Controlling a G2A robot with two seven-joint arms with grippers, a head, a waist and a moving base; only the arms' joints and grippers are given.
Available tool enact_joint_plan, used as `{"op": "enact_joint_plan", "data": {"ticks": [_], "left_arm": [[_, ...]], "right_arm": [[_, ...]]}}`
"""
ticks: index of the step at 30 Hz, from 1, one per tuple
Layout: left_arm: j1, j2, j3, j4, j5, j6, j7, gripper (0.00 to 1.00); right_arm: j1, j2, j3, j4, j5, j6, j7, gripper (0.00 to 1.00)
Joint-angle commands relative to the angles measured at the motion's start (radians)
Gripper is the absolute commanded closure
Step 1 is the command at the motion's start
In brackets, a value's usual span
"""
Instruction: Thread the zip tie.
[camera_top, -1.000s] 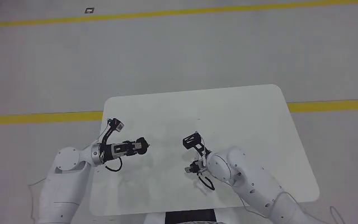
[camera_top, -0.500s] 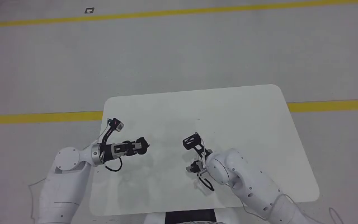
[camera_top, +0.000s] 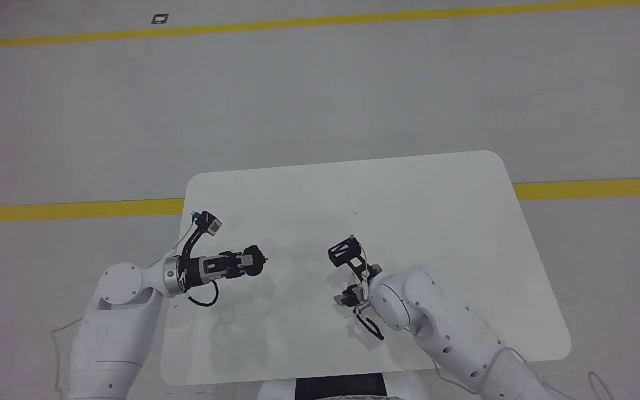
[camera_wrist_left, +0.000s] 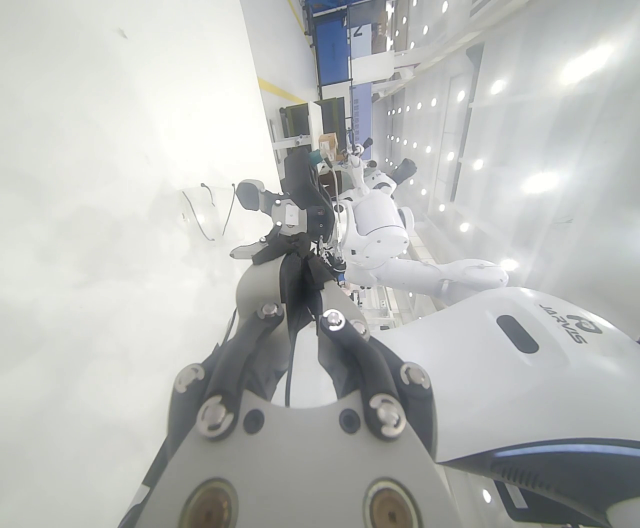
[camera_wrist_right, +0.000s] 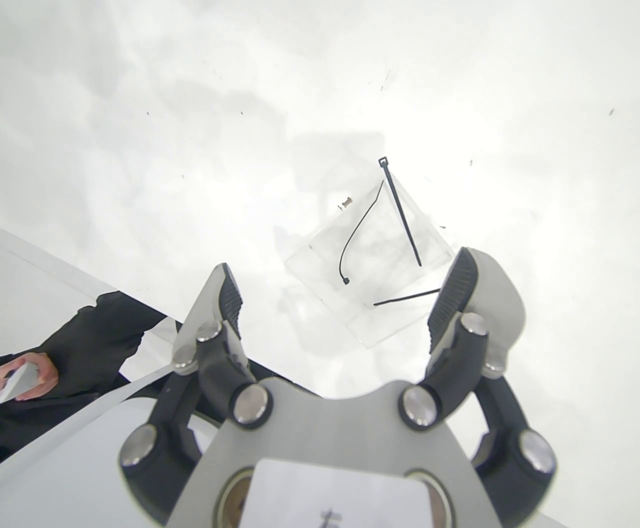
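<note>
You have the white table (camera_top: 450, 200) before you, and both arms hang over its near half. The left gripper (camera_wrist_left: 290, 250) is at about 9 o'clock from the table's centre and points toward 3 o'clock. Its jaws are pressed together. Something dark is bunched at their tips, and I cannot tell what it is.

The right gripper (camera_wrist_right: 345, 265) is near 7 o'clock from the centre and looks straight down. Its jaws are spread wide and hold nothing. Just under it lies a clear tray (camera_wrist_right: 380, 320) with three black ties. One is a straight zip tie (camera_wrist_right: 400, 210) with its head turned away from the gripper. Beside it is a curved tie (camera_wrist_right: 356, 230). The third tie (camera_wrist_right: 405, 297) is partly hidden behind one finger.

I judge that you are in the picking step, and that no threading has begun. The next move calls for lowering the open jaws over one tie only. The straight one looks easiest to take. Keep clear of the tray wall, because the ties are thin and flat and may slip away.

Compared with one second ago, the right arm's elbow has shifted a little toward 7 o'clock. Its wrist has stayed almost in the same place. The left arm has not moved.
</note>
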Motion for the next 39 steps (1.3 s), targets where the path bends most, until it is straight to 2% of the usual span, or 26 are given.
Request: {"op": "enact_joint_plan", "data": {"ticks": [1,16,17,19,20,22,23,31,39], "left_arm": [[0.000,0.000,0.000,0.000,0.000,0.000,0.000,1.00],[0.000,0.000,0.000,0.000,0.000,0.000,0.000,1.00],[0.000,0.000,0.000,0.000,0.000,0.000,0.000,1.00],[0.000,0.000,0.000,0.000,0.000,0.000,0.000,1.00],[0.000,0.000,0.000,0.000,0.000,0.000,0.000,1.00],[0.000,0.000,0.000,0.000,0.000,0.000,0.000,1.00],[0.000,0.000,0.000,0.000,0.000,0.000,0.000,1.00],[0.000,0.000,0.000,0.000,0.000,0.000,0.000,1.00],[0.000,0.000,0.000,0.000,0.000,0.000,0.000,1.00]], "right_arm": [[-0.005,0.001,0.000,-0.002,-0.017,-0.006,-0.007,0.00],[-0.014,-0.007,-0.006,-0.007,-0.077,-0.004,0.015,0.00],[-0.014,-0.008,-0.007,-0.007,-0.079,-0.004,0.015,0.05],[-0.015,-0.010,-0.007,-0.006,-0.082,-0.005,0.014,0.27],[-0.015,-0.010,-0.007,-0.006,-0.082,-0.006,0.014,0.35],[-0.016,-0.012,-0.006,-0.007,-0.084,-0.006,0.012,0.48],[-0.018,-0.012,-0.004,-0.008,-0.085,-0.007,0.011,0.51],[-0.026,-0.015,0.005,-0.013,-0.108,-0.004,0.013,0.57],[-0.027,-0.022,0.000,0.001,-0.157,0.013,0.017,0.57]]}}
